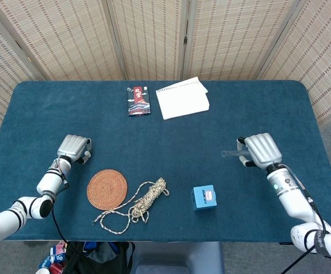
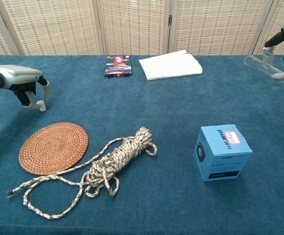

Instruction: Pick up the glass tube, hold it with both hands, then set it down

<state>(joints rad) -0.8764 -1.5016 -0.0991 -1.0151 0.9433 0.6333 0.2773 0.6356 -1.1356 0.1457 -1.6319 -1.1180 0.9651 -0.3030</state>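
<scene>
Head view, blue cloth table, woven screens

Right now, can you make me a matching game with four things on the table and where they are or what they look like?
Things:
1. blue box
2. woven coaster
3. glass tube
4. notepad

Clues:
A. round and brown, next to the rope
B. white, at the far edge of the table by the small dark packet
C. clear, held in the right hand
D. has a white label with a pink border on top

Pairs: 1-D, 2-A, 3-C, 4-B
</scene>
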